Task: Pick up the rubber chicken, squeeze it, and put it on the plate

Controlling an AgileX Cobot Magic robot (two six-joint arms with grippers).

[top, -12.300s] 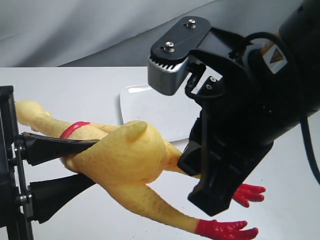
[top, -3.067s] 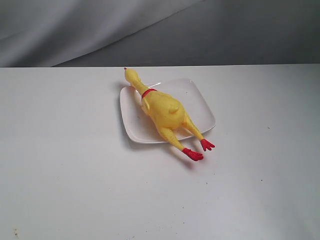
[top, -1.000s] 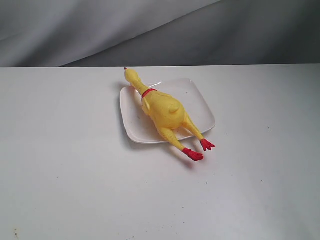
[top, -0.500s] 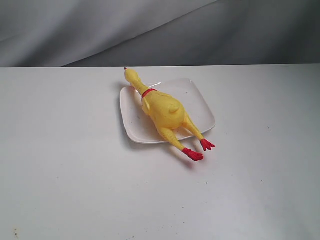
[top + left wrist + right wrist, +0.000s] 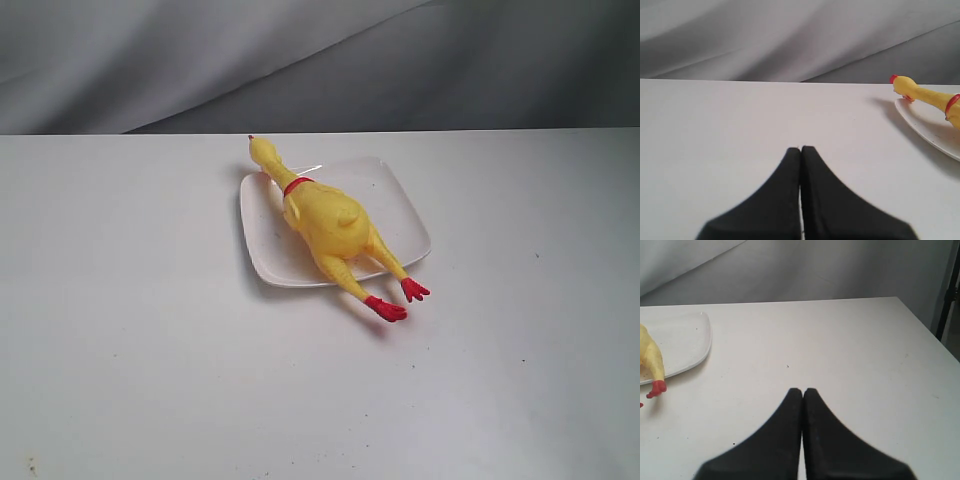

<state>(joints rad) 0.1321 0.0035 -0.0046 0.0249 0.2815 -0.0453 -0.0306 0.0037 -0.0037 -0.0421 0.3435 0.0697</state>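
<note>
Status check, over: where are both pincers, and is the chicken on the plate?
Left pincer shut, empty; right pincer shut, empty. Chicken lying on plate, head and feet past the rim. Nothing blocking it.

I record a staged lab test bay: a plain white desk point(image 5: 150, 380), a grey cloth point(image 5: 200, 60) draped as backdrop behind it, a black stand point(image 5: 946, 305) beside its edge.

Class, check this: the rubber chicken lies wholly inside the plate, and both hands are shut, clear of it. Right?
No. The exterior view shows the rubber chicken on the plate but overhanging it: head past one edge, red feet past the opposite. The left hand and right hand are indeed shut, clear of it.
</note>
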